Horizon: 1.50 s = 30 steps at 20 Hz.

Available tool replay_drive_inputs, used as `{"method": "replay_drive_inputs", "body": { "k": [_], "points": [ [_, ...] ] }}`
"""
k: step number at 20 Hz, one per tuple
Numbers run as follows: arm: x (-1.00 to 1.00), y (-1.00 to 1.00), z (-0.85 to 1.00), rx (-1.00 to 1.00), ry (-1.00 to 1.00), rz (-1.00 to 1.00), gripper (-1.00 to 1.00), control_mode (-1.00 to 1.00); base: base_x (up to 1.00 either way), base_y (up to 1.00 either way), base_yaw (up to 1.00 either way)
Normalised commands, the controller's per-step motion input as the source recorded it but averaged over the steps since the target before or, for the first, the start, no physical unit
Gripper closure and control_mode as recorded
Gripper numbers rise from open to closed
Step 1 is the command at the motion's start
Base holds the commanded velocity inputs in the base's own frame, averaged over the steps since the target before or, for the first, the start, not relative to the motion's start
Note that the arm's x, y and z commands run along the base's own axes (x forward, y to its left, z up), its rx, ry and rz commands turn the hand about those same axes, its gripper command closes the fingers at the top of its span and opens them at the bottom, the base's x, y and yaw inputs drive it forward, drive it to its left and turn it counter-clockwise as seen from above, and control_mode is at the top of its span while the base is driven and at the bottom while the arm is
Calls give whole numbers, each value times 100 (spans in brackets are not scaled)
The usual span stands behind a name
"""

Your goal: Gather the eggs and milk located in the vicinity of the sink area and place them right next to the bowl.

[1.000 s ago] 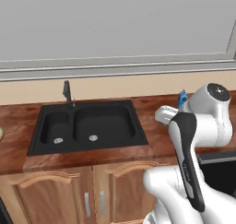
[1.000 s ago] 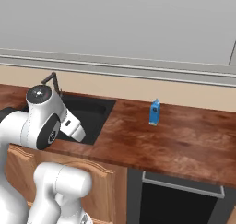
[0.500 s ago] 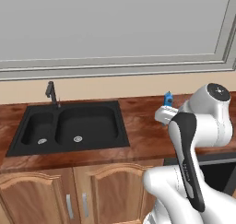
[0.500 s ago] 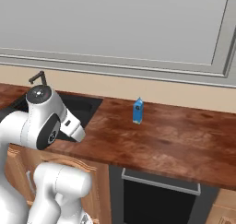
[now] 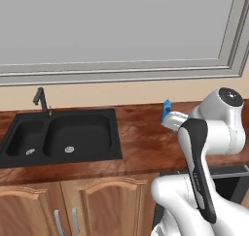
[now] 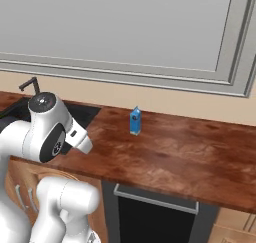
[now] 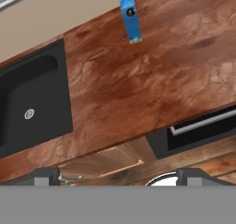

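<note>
Milk [image 6: 135,120]: blue carton, upright on the wooden bench [image 6: 190,157], right of the sink [image 5: 63,135].
Fingers [image 7: 46,176]: spread wide, gripping nothing, well short of the carton.

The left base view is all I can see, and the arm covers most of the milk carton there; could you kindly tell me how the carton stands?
Observer: The milk carton stands upright on the wooden counter, near the back wall, with bare wood all around it.
Operator: Thank you. What lies to the carton's right, please?
Observer: In the right base view the counter runs on to the right, and a dark appliance front with a pale handle sits below its edge.
Operator: And are the gripper's fingers near the carton?
Observer: No. In the hand view the gripper is open, its tips wide apart and holding nothing, and the carton is well beyond them across the counter.
</note>
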Motion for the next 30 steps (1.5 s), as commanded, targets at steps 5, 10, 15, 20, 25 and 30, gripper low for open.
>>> {"method": "replay_drive_inputs", "body": {
  "k": [5, 10, 15, 20, 25, 30],
  "points": [
    [0, 0, 0, 0, 0, 0, -100, 100, 22, -30, 0],
    [0, 0, 0, 0, 0, 0, -100, 100, 0, -13, 0],
    [0, -15, 0, 1, -14, 0, -100, -100, 0, -1, 0],
    [3, -20, 0, -5, -17, 0, -100, -100, 0, 0, 0],
    [18, -6, 0, -10, -11, 1, -100, -100, 0, 0, 0],
    [24, 0, 0, -14, -4, 1, -100, -100, 0, 0, 0]
  ]
}}
